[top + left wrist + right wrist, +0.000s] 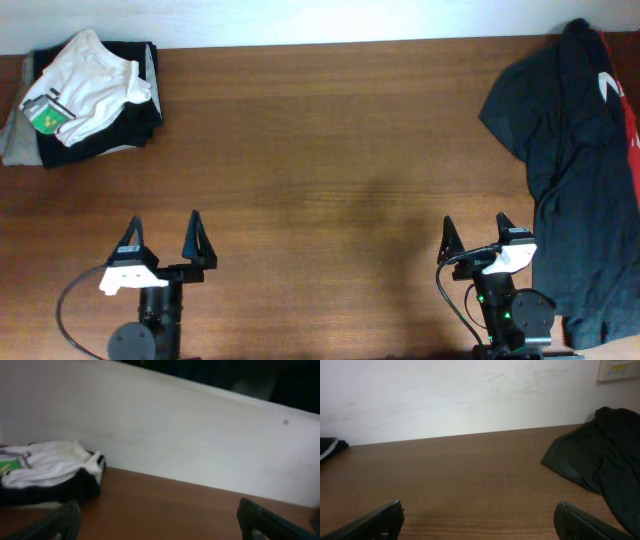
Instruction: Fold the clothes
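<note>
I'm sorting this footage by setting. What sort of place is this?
Likely a robot lab bench: wooden table against a white wall, left end effector and right end effector, plus a white T-shirt.

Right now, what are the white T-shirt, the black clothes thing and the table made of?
The white T-shirt looks like thin, soft, matte cloth: it lies crumpled in loose folds. The black garment seems to be a matte fabric too, draping in wrinkles. The table looks like brown wood, or maybe a wood-look coating: long grain streaks, faint sheen.
</note>
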Robot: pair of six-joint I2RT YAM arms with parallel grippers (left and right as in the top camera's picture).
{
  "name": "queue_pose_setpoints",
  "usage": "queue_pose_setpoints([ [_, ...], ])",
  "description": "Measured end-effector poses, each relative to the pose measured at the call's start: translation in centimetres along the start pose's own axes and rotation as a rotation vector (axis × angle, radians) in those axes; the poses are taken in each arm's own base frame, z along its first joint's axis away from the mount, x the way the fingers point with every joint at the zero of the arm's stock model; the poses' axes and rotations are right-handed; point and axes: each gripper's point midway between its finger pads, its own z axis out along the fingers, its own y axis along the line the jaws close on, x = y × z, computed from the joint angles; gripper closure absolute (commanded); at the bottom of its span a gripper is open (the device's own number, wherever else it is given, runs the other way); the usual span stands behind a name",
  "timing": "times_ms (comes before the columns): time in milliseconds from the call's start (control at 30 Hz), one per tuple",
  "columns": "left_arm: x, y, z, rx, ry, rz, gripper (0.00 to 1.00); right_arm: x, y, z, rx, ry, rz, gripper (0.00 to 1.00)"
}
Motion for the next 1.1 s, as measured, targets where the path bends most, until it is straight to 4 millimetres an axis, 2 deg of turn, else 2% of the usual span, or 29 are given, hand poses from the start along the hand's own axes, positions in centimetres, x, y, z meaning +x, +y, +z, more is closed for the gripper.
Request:
queue_pose_setpoints([
  [133, 1.7, 1.7, -0.2, -0.06, -0.042, -0.022, 0.01, 0.0, 0.0, 0.0, 0.0, 0.0, 0.0, 0.01],
  [400, 7.2, 4.6, -0.7, -0.2, 0.142, -0.027, 0.01, 0.0, 0.0, 0.0, 0.0, 0.0, 0.0, 0.01],
  [1100, 7.1, 4.9, -0.7, -0.216, 0.136, -0.025, 0.01, 0.0, 0.0, 0.0, 0.0, 0.0, 0.0, 0.01],
])
